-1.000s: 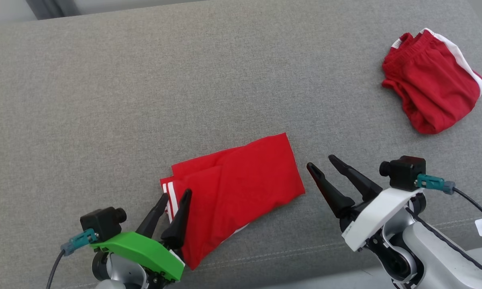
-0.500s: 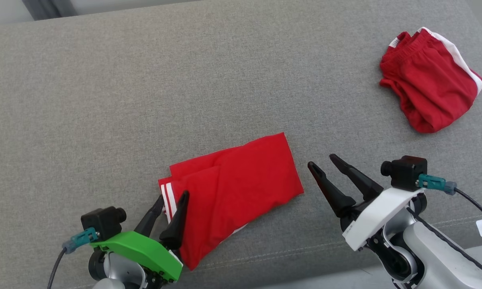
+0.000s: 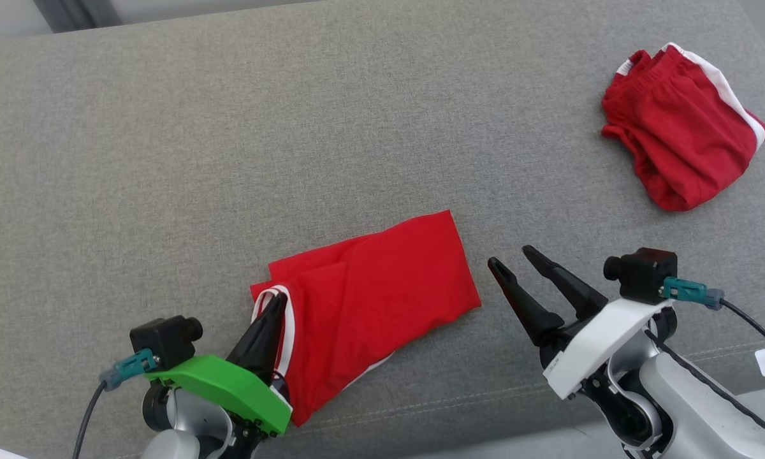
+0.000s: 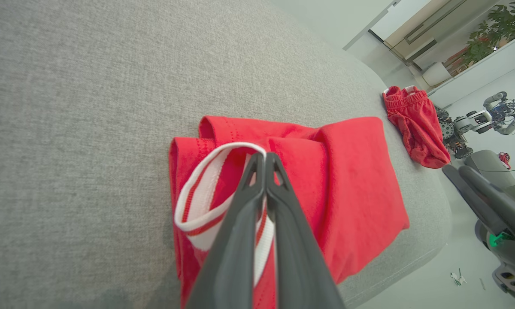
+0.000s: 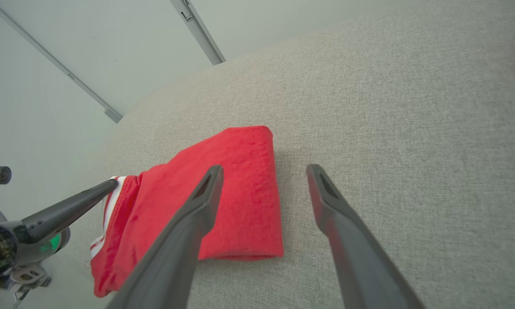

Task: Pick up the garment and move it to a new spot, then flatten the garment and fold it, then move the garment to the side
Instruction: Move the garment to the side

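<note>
The left gripper (image 3: 274,305) has snapped closed on the striped hem (image 4: 199,195) of the folded shorts (image 3: 389,287). A second ago its fingers stood apart astride that edge. The white-banded hem, which then lay flat, now curls up in a loop around the fingertips, as the left wrist view shows. The rest of the shorts has not shifted. They lie in a rough red rectangle near the front edge of the sofa (image 3: 229,127), slightly askew, between the two arms.

The right gripper (image 3: 507,255) has not moved. Its fingers are spread wide and hold nothing, poised just beside the far short edge of the shorts without touching it.

With the fold still uneven at the hem end, the new pinch looks like the opening of a straightening pull, drawing the hem out to the left.

The seat is a broad stretch of grey woven fabric, with a seam running along its front lip. A second pair of shorts (image 3: 682,127), red with a white side panel, sits crumpled well apart at the far right.

Beyond the sofa the room is pale and bright. It has a light floor, white walls with a metal rail (image 5: 197,30), a potted plant (image 4: 498,34) and another robot (image 4: 485,120) in the distance.
</note>
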Tool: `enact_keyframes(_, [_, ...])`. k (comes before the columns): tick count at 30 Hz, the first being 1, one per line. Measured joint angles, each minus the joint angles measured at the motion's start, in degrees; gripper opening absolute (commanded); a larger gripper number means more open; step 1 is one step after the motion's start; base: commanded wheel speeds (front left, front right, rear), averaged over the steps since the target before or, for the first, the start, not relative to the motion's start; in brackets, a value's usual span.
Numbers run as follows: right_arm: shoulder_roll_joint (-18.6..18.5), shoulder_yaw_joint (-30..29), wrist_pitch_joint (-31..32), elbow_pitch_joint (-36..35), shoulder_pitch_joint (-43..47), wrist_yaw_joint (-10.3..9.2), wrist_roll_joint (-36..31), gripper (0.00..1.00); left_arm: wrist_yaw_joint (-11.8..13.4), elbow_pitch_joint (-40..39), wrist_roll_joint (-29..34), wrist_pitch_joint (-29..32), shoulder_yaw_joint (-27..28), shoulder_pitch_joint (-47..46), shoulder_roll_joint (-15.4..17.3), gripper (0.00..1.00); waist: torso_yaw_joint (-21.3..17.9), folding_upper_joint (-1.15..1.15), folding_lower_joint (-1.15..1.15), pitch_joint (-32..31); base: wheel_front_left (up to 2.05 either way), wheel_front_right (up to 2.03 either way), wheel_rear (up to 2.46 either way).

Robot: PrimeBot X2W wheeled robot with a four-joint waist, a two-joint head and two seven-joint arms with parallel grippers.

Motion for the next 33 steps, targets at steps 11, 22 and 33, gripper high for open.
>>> enact_keyframes(11, [0.02, 0.01, -0.30, 0.24, 0.00, 0.01, -0.01, 1.00, -0.07, 0.43, -0.02, -1.26, 0.70, -0.71, -0.26, 0.00, -0.38, 0.00, 0.00, -0.17, 0.00, 0.00, 0.00])
enact_keyframes(22, [0.00, 0.07, -0.51, 0.41, 0.01, 0.01, -0.02, 1.00, 0.66, 2.67, -1.53, -3.00, 4.26, -2.89, -0.44, 0.00, -0.38, 0.00, 0.00, -0.45, 0.00, 0.00, 0.00])
enact_keyframes(33, [0.00, 0.62, -0.40, 0.68, 0.01, 0.07, -0.02, 1.00, 2.64, 6.71, -1.43, -2.23, 5.37, -2.88, -0.03, 0.00, -0.49, 0.00, 0.00, 0.01, 0.00, 0.00, 0.00])
